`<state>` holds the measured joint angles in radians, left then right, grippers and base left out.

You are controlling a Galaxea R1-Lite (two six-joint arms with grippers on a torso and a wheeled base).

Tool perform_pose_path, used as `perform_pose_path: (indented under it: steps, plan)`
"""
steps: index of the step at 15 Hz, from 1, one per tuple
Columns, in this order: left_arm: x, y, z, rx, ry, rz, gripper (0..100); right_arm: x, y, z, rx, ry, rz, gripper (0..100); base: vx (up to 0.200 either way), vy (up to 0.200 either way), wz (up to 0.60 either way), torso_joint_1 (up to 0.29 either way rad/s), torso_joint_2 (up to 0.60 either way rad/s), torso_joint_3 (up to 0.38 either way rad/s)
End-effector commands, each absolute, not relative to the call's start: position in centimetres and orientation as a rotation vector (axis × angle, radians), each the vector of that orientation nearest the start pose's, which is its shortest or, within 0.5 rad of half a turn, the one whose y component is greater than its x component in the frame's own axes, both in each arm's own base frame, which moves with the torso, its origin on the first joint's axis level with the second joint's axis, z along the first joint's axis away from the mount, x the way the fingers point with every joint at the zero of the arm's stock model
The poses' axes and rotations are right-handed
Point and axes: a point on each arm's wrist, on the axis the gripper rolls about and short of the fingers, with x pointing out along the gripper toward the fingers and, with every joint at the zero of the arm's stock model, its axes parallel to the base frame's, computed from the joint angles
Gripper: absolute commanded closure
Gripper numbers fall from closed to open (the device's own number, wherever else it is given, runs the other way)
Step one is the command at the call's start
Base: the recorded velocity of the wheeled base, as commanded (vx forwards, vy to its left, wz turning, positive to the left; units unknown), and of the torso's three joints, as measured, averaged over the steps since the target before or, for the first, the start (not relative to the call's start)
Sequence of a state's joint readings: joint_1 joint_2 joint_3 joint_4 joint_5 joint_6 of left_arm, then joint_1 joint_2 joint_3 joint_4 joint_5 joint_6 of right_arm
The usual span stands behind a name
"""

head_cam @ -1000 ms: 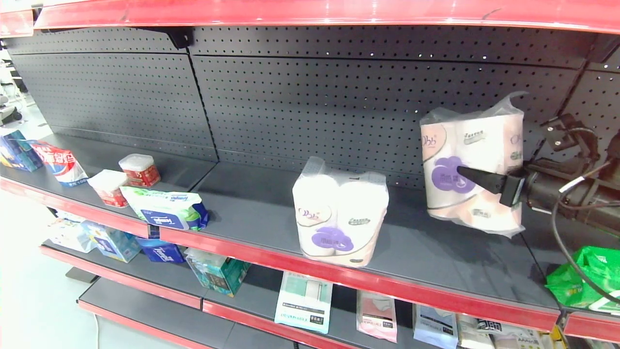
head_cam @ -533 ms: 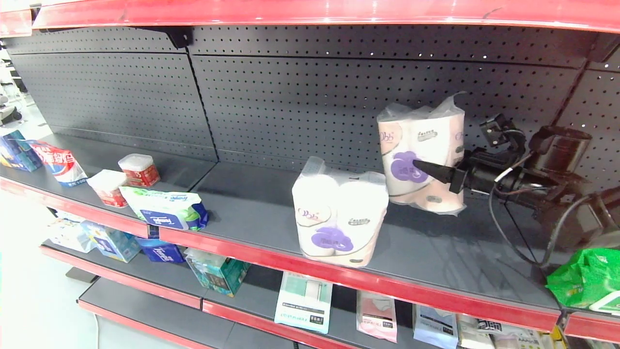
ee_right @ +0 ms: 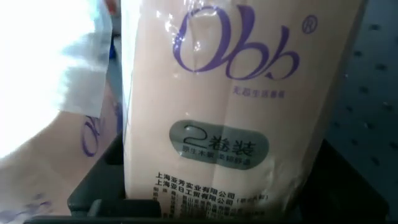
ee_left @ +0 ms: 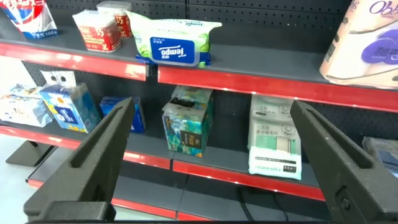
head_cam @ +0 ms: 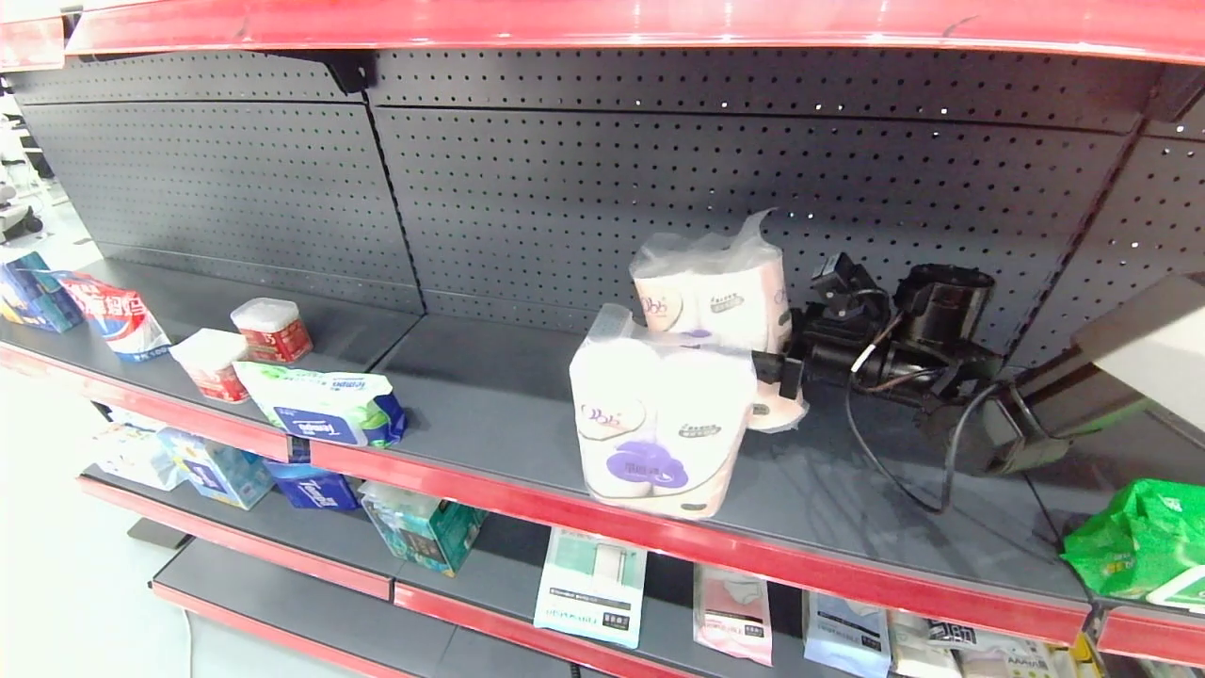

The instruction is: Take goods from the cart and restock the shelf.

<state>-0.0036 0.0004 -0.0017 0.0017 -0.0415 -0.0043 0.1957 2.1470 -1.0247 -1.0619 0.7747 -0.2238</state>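
Red-lipped shelf (head_cam: pixel 452 405) with a dark deck and pegboard (head_cam: pixel 565 188) behind. Two packs of toilet rolls at mid-shelf.

Front pack (head_cam: pixel 659 414) stands upright at the red lip, free of both grippers. Held pack (head_cam: pixel 715 287) is directly behind it, close to the pegboard, upright, with loose plastic sticking up at the top. Its lower half is hidden by the front pack, so contact with the deck cannot be told. The two packs overlap in the head view; whether they touch or stand apart is unclear.

Right gripper (head_cam: pixel 778 374) reaches in from the right end of the shelf, clamped on the held pack's lower right side. In the right wrist view the wrapper is close against the camera, with dark fingers (ee_right: pixel 99 180) on either side of it.

Left gripper (ee_left: pixel 211 106) is out in front of the shelving, fingers spread wide, nothing between them. It faces the lower shelves, a teal box (ee_left: pixel 186 121) beyond the gap.

Left part of the shelf: wipes (head_cam: pixel 325 405) at the lip, two tubs (head_cam: pixel 273 330) behind them. Green bag (head_cam: pixel 1144 541) at the far right end, well apart from both packs.
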Motion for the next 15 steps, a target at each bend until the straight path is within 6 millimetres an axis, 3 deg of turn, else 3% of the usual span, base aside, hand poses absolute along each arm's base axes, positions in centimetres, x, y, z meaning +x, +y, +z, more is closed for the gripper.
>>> perform_pose_path:
  steps: [1,4,7,9,13,15]
  plan:
    - [-2.3,-0.1,7.6,-0.005,0.0,-0.046,0,40.0,8.4,9.9,-0.214,-0.016,0.974,100,0.0,0.0,0.0,0.0,0.0,0.0]
    - [-2.3,-0.1,7.6,-0.005,0.0,-0.044,0,39.5,5.9,9.2,-0.218,-0.006,1.017,100,0.0,0.0,0.0,0.0,0.0,0.0]
    - [-2.3,-0.1,7.6,-0.005,0.0,-0.046,0,39.4,4.7,9.0,-0.235,-0.021,1.055,100,0.0,0.0,0.0,0.0,0.0,0.0]
    - [-2.3,-0.1,7.6,-0.005,0.0,-0.044,0,38.7,3.0,7.5,-0.287,-0.037,1.104,100,0.0,0.0,0.0,0.0,0.0,0.0]
    - [-2.3,-0.1,7.6,-0.005,0.0,-0.046,0,39.0,2.4,5.1,-0.321,-0.037,1.131,100,0.0,0.0,0.0,0.0,0.0,0.0]
    - [-2.3,-0.1,7.6,-0.005,0.0,-0.046,0,39.8,3.0,5.1,-0.334,-0.045,1.121,100,0.0,0.0,0.0,0.0,0.0,0.0]
